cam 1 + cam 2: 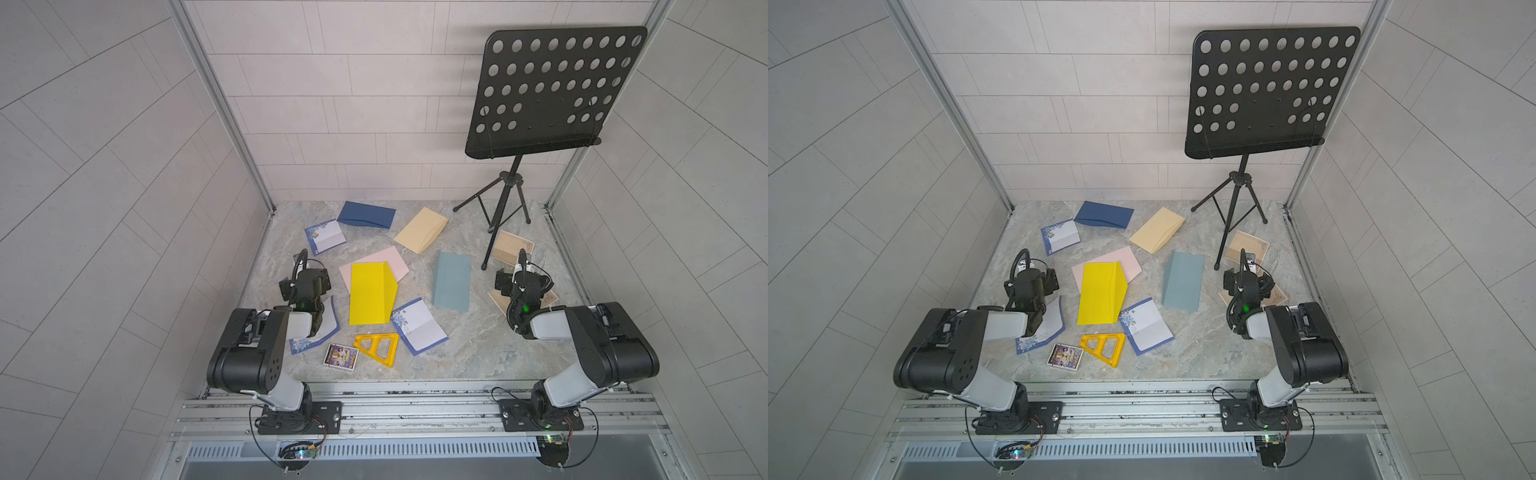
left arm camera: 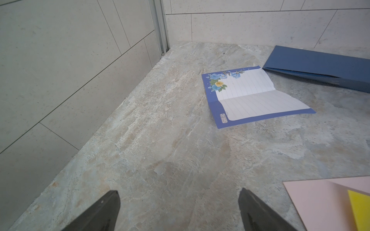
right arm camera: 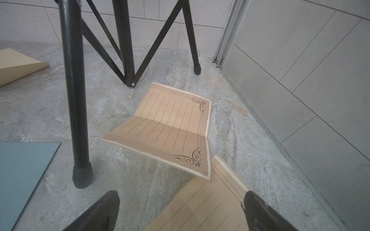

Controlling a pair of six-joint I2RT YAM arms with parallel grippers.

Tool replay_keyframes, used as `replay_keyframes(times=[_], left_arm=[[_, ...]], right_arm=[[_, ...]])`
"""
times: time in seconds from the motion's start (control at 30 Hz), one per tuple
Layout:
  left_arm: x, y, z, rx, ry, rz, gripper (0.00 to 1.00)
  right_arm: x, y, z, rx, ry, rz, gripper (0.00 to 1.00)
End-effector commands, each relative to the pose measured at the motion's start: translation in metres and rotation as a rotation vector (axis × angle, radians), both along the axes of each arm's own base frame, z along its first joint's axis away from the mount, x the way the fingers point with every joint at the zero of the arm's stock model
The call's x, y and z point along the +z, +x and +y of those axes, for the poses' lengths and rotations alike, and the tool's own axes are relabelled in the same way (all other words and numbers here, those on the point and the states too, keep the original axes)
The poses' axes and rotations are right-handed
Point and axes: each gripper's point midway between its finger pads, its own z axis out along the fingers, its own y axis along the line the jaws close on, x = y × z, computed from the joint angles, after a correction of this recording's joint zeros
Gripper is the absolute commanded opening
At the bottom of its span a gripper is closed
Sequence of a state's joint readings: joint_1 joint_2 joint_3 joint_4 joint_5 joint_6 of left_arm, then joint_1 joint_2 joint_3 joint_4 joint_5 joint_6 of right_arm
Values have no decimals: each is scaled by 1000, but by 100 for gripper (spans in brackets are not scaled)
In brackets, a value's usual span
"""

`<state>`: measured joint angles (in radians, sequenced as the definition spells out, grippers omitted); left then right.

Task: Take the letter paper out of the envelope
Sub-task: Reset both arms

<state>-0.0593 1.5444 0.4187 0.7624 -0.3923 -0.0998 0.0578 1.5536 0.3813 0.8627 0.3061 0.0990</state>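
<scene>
Yellow envelope (image 1: 370,293) lies flat near the middle of the marble table (image 1: 478,353), its flap open toward three o'clock, overlapping a pink envelope (image 1: 395,257) at its twelve; whether a letter paper is inside cannot be told. Left gripper (image 2: 179,195) hovers at its nine o'clock, jaws wide apart and empty above bare stone. Right gripper (image 3: 181,195), jaws likewise spread and empty, hangs at three o'clock over tan lined sheets (image 3: 170,128) beside a music stand leg (image 3: 76,100).
</scene>
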Motion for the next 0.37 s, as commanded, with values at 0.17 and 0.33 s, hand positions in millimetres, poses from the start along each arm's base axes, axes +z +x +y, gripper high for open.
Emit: replay_keyframes(times=[0.17, 0.33], left_arm=[[7, 5, -3, -10, 14, -13, 100], [7, 4, -1, 0, 13, -12, 100]], right_arm=[[6, 0, -3, -12, 2, -20, 100], [7, 1, -3, -11, 4, -23, 100]])
